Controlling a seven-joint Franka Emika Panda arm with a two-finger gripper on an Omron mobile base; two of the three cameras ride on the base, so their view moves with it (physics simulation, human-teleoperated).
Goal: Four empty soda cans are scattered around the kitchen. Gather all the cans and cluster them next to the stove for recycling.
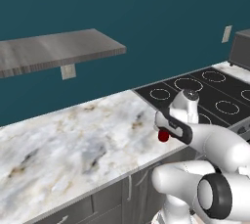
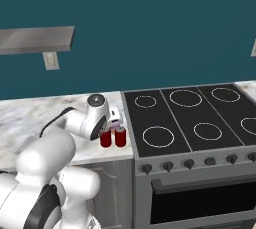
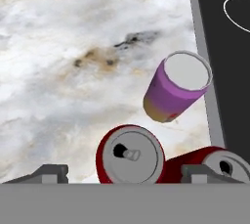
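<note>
Directly below the spread-open gripper (image 3: 117, 173) two red cans (image 3: 130, 155) are seen upright on the counter (image 3: 58, 86); a purple can (image 3: 177, 87) stands beyond, seemingly by the stove (image 3: 222, 66).

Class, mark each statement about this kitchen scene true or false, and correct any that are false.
1. Two red cans stand on the marble counter beside the stove. True.
2. The purple can sits on a stove burner. False: it is on the counter, just left of the stove's edge.
3. The gripper is clamped on the purple can. False: its fingertips stand apart, near the red cans.
4. A shelf is mounted on the teal wall above the counter. True.
5. The red can nearest the hand camera has a silver top with a pull tab. True.
</note>
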